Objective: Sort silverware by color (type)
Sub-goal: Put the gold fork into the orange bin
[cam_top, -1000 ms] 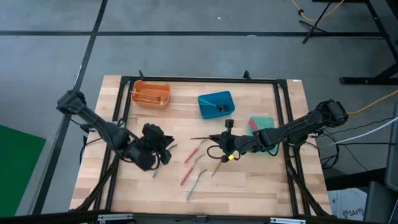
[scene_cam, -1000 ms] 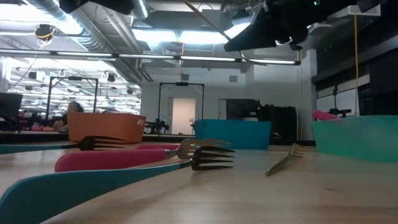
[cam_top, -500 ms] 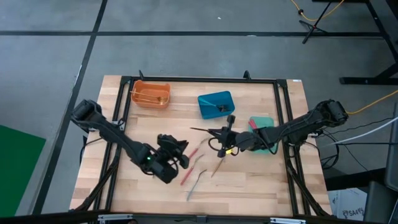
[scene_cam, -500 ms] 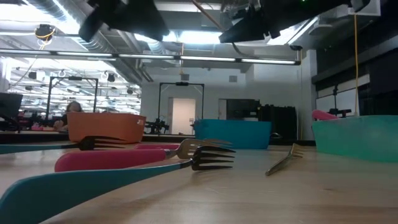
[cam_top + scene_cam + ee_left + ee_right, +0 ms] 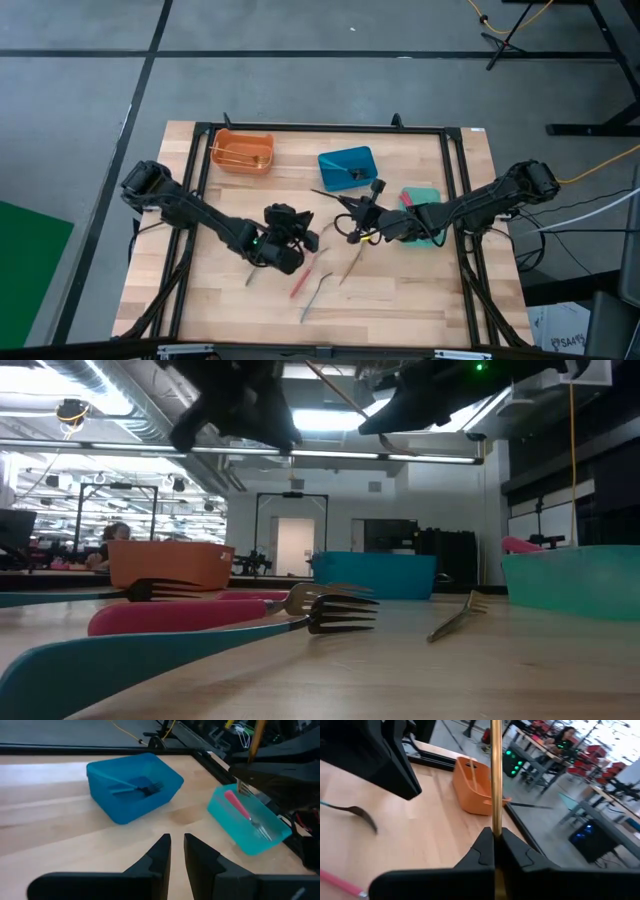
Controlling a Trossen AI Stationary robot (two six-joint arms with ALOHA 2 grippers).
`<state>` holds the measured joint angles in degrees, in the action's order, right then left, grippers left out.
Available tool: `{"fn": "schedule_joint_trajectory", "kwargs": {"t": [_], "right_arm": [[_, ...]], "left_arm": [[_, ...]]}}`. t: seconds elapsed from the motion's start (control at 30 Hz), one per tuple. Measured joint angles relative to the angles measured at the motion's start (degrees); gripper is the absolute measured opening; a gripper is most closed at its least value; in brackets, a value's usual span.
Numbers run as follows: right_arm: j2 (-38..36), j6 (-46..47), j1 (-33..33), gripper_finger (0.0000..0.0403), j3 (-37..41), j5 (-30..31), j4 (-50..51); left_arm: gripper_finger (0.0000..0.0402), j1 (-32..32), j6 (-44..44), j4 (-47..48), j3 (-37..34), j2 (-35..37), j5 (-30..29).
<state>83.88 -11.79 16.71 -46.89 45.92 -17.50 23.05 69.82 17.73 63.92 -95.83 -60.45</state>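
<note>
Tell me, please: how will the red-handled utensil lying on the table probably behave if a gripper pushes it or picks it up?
The red-handled utensil looks slim and flat, so it will probably slide or pivot, not roll. It seems light; lying low on the wooden table, it may be hard to pinch. It is probably stiff.

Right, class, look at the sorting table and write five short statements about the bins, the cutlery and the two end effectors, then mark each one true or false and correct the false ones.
1. The right end effector is shut on a gold utensil. True.
2. The blue bin is empty. False: a blue fork lies inside it.
3. The green bin holds a red-handled utensil. True.
4. The left end effector grips a red fork. False: nothing shows between its fingers.
5. The orange bin stands between the blue and green bins. False: it stands at the far left of the row.
</note>
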Motion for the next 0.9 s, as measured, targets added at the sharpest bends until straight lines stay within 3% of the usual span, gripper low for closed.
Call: {"fn": "schedule_joint_trajectory", "kwargs": {"t": [0.27,0.9], "right_arm": [[0.0,0.0,0.0,0.0,0.0,3.4,0.0],[0.0,0.0,0.0,0.0,0.0,7.6,0.1]], "left_arm": [[0.0047,-3.7,-10.3,-7.7,0.0,0.0,3.7],[0.0053,-9.4,-13.6,-7.9,0.0,0.0,10.7]]}}
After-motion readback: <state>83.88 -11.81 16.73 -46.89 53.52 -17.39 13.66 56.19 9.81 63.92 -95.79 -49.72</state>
